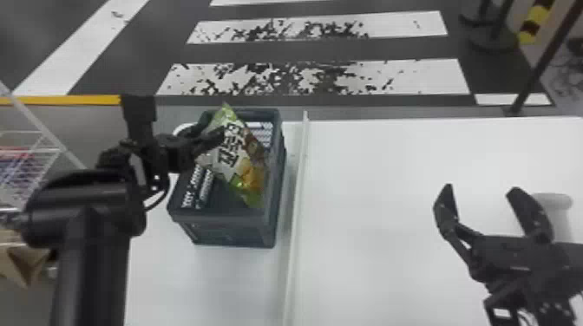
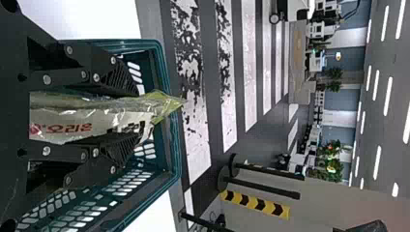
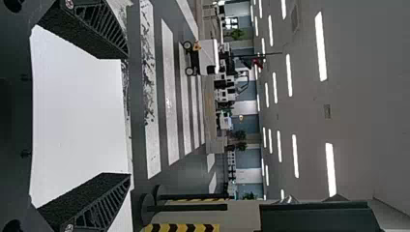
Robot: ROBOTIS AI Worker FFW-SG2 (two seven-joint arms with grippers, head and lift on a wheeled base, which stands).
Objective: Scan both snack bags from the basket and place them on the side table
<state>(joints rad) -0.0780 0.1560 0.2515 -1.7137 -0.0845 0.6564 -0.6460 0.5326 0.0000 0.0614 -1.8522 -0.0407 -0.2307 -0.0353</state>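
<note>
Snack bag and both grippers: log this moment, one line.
left gripper: jaws shut on snack bag | snack bag: at opening of basket | right gripper: jaws open, empty, over white table

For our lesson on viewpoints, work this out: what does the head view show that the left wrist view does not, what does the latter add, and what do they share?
Head view: the open right gripper and the pale strip along the table.

Left wrist view: ceiling lights and leafy plants.

Both: the basket, the snack bag pinched by the left gripper, and white floor stripes.
</note>
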